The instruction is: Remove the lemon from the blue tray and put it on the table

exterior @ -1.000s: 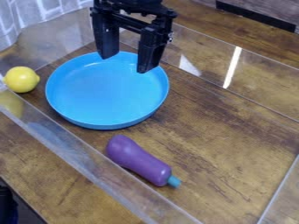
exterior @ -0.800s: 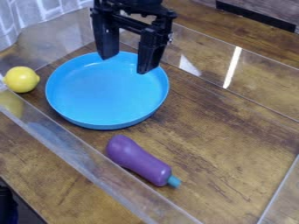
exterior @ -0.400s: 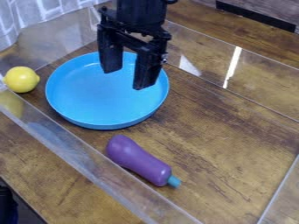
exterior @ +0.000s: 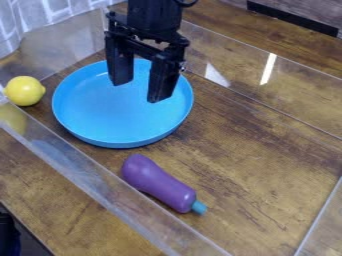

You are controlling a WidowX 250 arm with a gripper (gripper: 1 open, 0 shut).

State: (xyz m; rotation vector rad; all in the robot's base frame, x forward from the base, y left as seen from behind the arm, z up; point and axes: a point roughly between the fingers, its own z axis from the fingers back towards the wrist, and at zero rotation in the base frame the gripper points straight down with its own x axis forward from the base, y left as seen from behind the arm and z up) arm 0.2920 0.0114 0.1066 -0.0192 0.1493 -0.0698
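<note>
Your gripper hangs over the far half of the blue tray, pointing straight down, its jaws spread wide and pinching nothing. The tray beneath it is bare inside. The lemon sits outside the tray altogether, on the bench just beyond the tray's left rim as the camera sees it, close to the rim but with a sliver of wood showing between them. So the fruit lies well to the left of your jaws and a little nearer the camera, with the tray's raised rim between the two. The lemon is round, so no long axis sets your approach; any jaw angle should do. An eggplant lies on the bench in front of the tray, well apart from both lemon and jaws, its stem end toward the lower right. Judged from how things lie, the lemon already rests where the task wants it, and a descent from here would likely meet only blue plastic
</note>
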